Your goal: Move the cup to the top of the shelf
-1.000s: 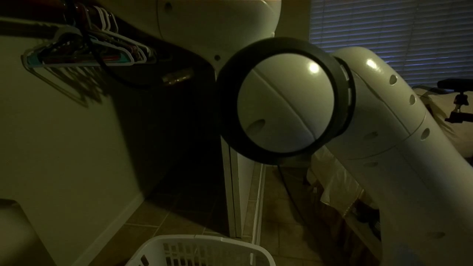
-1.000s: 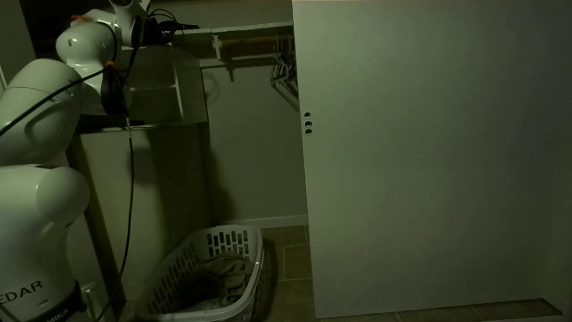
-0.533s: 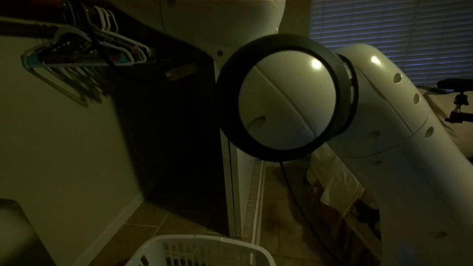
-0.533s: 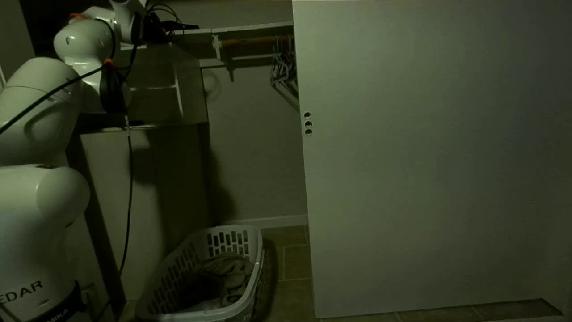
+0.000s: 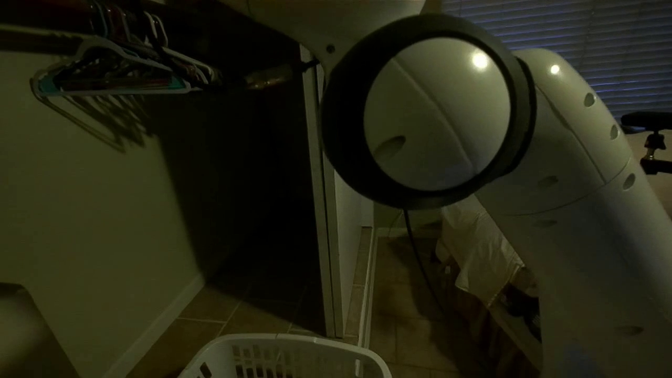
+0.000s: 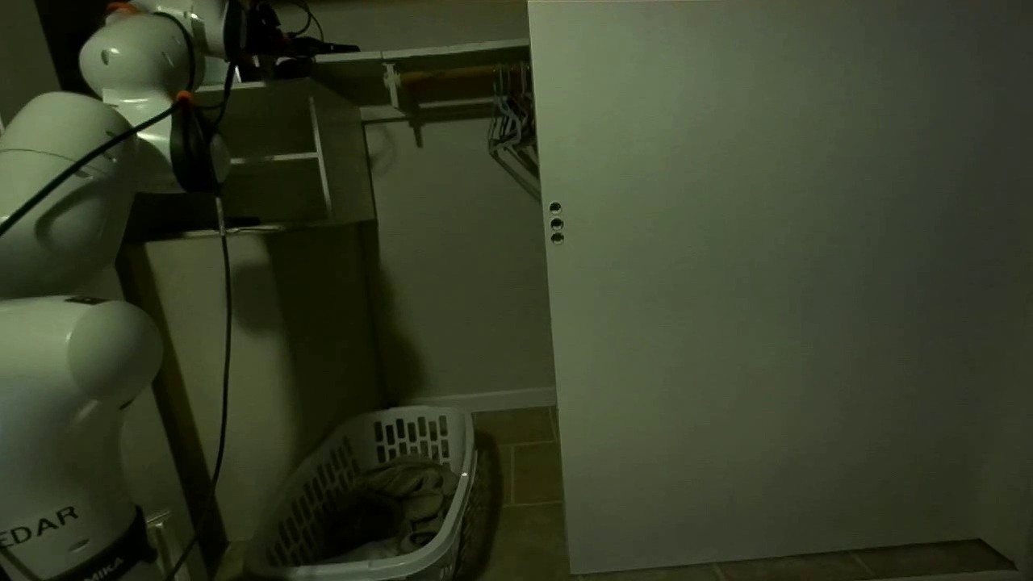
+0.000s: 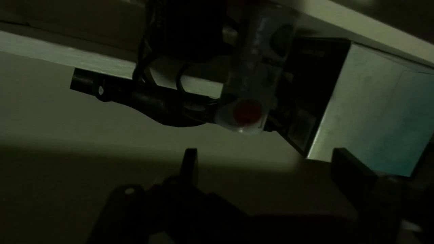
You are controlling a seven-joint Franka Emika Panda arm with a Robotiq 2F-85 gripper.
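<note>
In the wrist view a clear, cup-like container [image 7: 251,81] with a round red mark on its end hangs over or lies at the white shelf edge [image 7: 44,49]. It may be the cup; the dim light makes this uncertain. My gripper [image 7: 264,149] is open, with its two dark fingers wide apart and nothing between them. The container is ahead of the fingertips, not touching them. In an exterior view the shelf board [image 6: 460,50] runs above the cubby cabinet [image 6: 347,161], and my dark wrist end is near its left part. The cup cannot be made out in either exterior view.
A black tool with cables [image 7: 162,101] and a pale box [image 7: 366,101] with a dark side flank the container. A laundry basket [image 6: 464,492], hangers [image 6: 508,133] and a sliding door [image 6: 767,282] are in the closet area. A cable [image 6: 226,339] hangs from the arm.
The arm has moved: its elbow joint goes up and right in an exterior view, and the arm shifts left and slightly up in an exterior view. The other objects have not moved.
</note>
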